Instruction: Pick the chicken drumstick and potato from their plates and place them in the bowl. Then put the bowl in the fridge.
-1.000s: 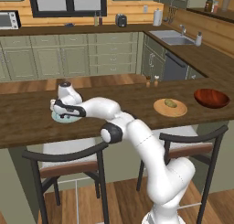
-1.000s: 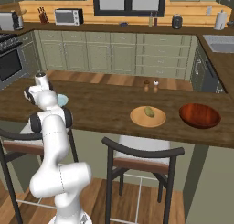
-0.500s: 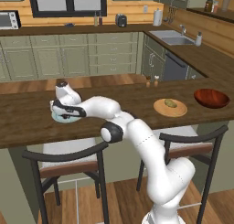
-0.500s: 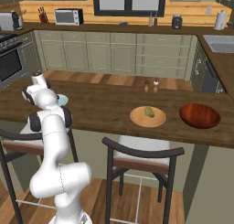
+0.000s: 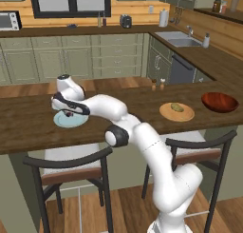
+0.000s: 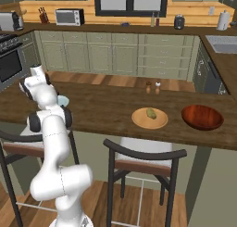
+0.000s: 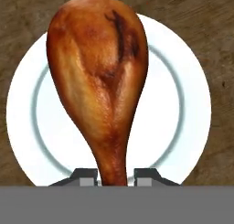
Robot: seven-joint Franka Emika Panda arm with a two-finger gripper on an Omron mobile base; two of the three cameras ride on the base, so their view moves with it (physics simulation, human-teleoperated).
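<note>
Fingers of your gripper (image 7: 114, 178) have just clenched on the narrow end of the chicken drumstick (image 7: 98, 77) over the light blue plate (image 7: 192, 109), so you can lift it toward the bowl (image 5: 219, 102) along the counter (image 5: 28, 122).

Both base views look forward and down from behind the arm, sharing the long dark wooden bench (image 5: 28, 127); the hand view faces straight down, close above the pale blue round plate (image 7: 192, 104).
</note>
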